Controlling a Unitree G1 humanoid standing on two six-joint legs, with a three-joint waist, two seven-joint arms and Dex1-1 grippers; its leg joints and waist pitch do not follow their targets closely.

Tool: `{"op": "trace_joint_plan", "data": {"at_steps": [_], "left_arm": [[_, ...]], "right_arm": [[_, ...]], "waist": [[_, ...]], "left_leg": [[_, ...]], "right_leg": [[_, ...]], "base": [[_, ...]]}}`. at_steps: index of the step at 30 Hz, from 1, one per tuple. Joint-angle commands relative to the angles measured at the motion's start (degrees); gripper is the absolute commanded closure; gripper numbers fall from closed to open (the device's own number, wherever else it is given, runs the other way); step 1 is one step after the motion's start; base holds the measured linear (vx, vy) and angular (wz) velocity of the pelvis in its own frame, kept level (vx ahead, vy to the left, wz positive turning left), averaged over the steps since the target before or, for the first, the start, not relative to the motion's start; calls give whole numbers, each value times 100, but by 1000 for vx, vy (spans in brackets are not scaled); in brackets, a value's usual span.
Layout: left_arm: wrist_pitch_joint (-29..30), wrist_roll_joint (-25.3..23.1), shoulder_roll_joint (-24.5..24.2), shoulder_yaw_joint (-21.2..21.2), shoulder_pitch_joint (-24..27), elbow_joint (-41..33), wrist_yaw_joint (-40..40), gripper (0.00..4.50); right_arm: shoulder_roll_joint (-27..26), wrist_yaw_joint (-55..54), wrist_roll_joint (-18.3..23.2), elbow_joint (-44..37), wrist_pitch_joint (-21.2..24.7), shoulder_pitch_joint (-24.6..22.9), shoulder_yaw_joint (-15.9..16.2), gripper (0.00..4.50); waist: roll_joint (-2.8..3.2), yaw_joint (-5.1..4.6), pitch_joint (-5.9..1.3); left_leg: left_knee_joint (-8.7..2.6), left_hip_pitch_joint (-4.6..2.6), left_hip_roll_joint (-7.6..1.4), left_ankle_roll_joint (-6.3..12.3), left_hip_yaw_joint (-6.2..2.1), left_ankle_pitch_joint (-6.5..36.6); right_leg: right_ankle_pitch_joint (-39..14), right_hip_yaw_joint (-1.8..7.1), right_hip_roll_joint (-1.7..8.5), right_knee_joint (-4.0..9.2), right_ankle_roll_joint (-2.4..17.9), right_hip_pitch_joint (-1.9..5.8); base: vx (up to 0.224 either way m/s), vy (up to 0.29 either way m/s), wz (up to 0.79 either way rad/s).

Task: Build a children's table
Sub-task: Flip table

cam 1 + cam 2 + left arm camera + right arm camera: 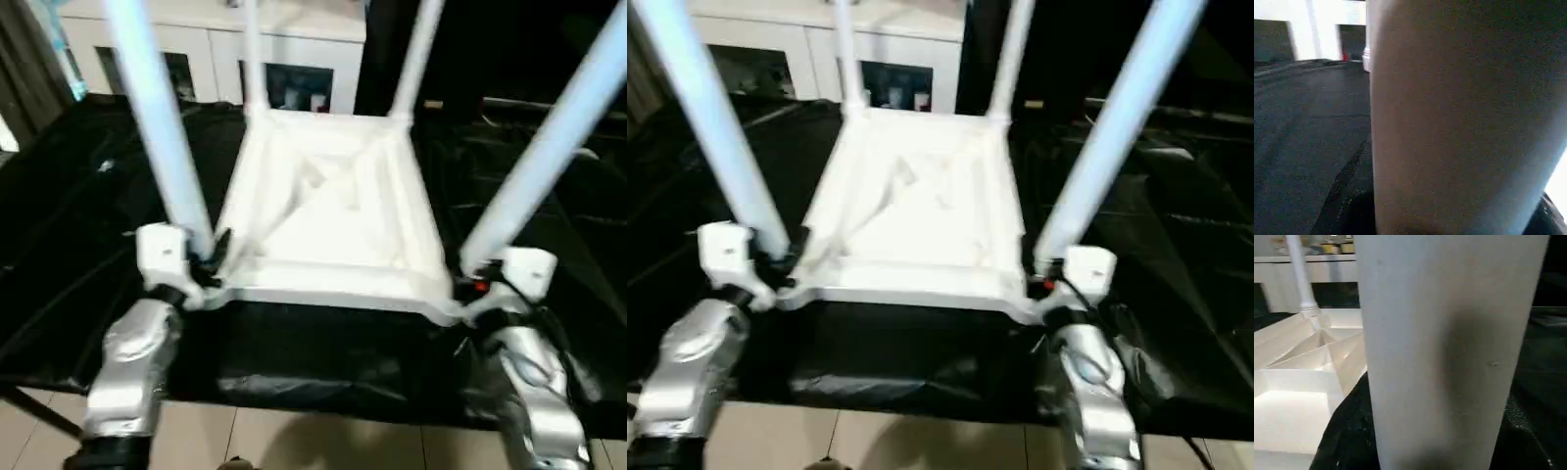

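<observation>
1 tabletop [333, 211], upside down w/ ribbed underside up, lying on black sheeting [78, 235]. 4 legs standing up from its corners: 2 near legs, left one [157, 117] & right one [549, 147], + 2 far legs [252, 49]. 2 grippers: left gripper [201, 259] & right gripper [470, 284] each look clamped round a near leg's base, tho fingers are blurry. Beyond tabletop: 1 white cabinet [211, 44] w/ glass doors. Tiled floor [323, 446] nearside of tabletop

Tabletop [333, 211]: one, upside down. Legs [157, 117]: four, upright in corners. Grippers [196, 262]: two. Cabinet [211, 44]: one. Black sheet [88, 196]: one.
</observation>
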State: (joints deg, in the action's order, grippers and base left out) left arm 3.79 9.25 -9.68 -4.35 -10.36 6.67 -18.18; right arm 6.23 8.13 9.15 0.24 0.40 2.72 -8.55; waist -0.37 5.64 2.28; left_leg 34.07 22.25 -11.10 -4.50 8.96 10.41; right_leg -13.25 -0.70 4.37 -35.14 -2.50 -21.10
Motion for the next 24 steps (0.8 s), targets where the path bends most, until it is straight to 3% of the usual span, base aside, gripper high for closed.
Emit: {"op": "trace_joint_plan", "data": {"at_steps": [1,5,6,7,13,15,17,18,20,24], "left_arm": [[-16,33,84,245,-109,-114,-112,248],[-32,-85,87,260,-142,5,-8,248],[-35,-106,88,257,-150,23,9,248],[-12,-141,104,236,-170,45,76,248],[79,-194,182,209,-164,51,257,249],[94,-170,281,93,-210,138,486,249],[93,-168,295,42,-258,196,549,249],[82,-177,301,32,-275,219,564,249],[93,-164,335,-2,-318,281,606,249],[169,-77,390,-82,-323,322,667,249]], "right_arm": [[120,-70,-100,117,19,65,-89,266],[197,97,46,224,101,194,-99,266],[202,142,86,223,110,202,-92,210],[193,172,120,191,56,204,-90,196],[112,99,195,-49,-147,142,-181,148],[27,171,494,-348,-179,7,-288,148],[16,190,526,-464,-246,-62,-304,116],[28,203,503,-501,-298,-97,-300,111],[46,330,544,-674,-422,-252,-265,111],[11,426,631,-982,-562,-592,-263,111]], "waist": [[85,-42,-316],[67,-107,-292],[75,-115,-293],[70,-118,-287],[103,-104,-293],[108,-111,-293],[105,-92,-294],[134,-84,-297],[117,-89,-290],[154,-96,-279]], "left_leg": [[-458,-129,-104,-280,-21,1111],[-465,-120,-107,-145,-3,1218],[-458,-125,-114,-118,-2,1201],[-459,-128,-115,-105,3,1206],[-448,-127,-119,-59,5,1098],[-440,-130,-121,-30,10,1072],[-440,-127,-122,15,5,1048],[-440,-126,-119,12,2,1064],[-450,-114,-118,-2,-1,1112],[-469,-119,-126,-9,-6,1324]], "right_leg": [[644,96,185,318,663,151],[172,110,200,358,764,149],[138,112,199,362,793,140],[119,113,192,369,801,133],[171,113,196,356,873,134],[281,116,189,359,868,135],[312,114,193,354,851,141],[264,112,194,356,834,134],[161,111,199,373,805,144],[-182,118,204,407,804,118]], "base": [[0,0,0],[0,0,0],[0,0,0],[0,0,0],[0,0,0],[0,0,0],[0,0,0],[0,0,0],[0,0,0],[0,0,0]]}}
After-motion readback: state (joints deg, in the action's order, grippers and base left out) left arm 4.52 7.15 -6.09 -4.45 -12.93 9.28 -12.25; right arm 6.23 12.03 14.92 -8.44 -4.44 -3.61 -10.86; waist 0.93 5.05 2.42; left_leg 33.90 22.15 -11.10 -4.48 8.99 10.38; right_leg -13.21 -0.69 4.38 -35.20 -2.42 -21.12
